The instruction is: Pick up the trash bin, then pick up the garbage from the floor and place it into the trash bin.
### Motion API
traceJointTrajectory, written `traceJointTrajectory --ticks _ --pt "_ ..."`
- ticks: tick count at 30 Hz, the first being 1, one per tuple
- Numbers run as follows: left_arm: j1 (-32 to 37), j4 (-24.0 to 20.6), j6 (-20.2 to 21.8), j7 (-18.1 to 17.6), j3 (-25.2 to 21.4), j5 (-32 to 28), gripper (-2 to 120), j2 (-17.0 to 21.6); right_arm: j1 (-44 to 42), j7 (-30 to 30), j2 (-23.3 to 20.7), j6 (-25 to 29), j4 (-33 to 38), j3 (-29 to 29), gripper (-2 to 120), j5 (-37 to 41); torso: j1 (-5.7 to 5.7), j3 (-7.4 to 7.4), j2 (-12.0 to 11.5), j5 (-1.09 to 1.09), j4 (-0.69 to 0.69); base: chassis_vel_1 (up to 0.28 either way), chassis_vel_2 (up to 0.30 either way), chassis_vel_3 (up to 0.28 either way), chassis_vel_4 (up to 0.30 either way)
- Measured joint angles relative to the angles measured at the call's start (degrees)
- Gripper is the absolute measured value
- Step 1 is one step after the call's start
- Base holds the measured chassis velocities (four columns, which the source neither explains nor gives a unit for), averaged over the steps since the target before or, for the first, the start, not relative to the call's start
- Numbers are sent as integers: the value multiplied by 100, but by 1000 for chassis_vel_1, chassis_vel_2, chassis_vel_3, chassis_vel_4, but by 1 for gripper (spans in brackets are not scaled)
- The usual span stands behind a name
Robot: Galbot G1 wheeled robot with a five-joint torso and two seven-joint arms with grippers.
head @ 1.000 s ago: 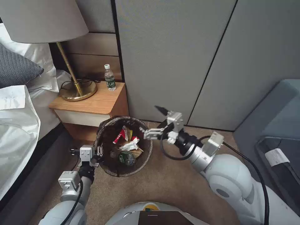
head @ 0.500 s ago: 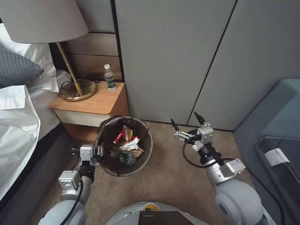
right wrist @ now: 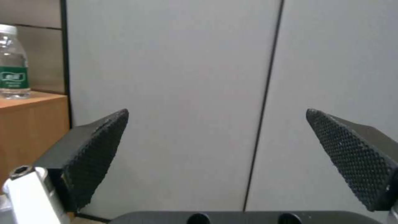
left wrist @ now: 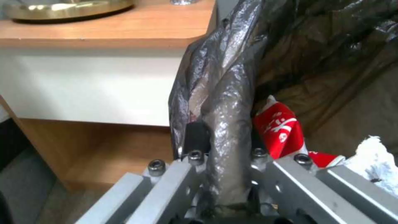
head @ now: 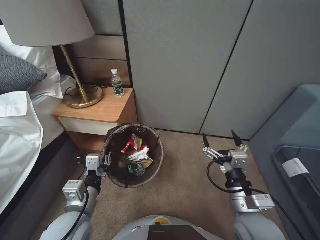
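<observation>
Grey wall panels stand behind a tan carpet, with a bed along the robot's left and a wooden nightstand beside it. On the nightstand stand a brass lamp and a green-labelled bottle.

Just in front of the nightstand is the bin, its dark bag folded over the rim. The left gripper is at the rim's left side, and in the left wrist view its fingers are clamped on the bagged rim, one outside and one inside. I cannot tell whether the bin is off the carpet.

Inside the bin lies the garbage: a red-and-white cup, a white tissue, a green-labelled bottle and a brown paper bag.

The right gripper hangs well to the right of the bin, above bare carpet, facing the wall; its black fingers are spread wide apart and hold nothing.
</observation>
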Motion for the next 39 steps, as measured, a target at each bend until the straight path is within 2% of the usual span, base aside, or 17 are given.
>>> traceJointTrajectory --ticks 10,39 --pt "34 0 52 -1 -8 -42 3 -29 -155 -84 294 136 -46 74 100 -70 0 0 0 0 0 0 0 0 0" --pt "-15 0 112 32 -18 -48 3 -52 -55 -58 166 -4 -104 -30 100 12 0 0 0 1 0 10 8 9 9"
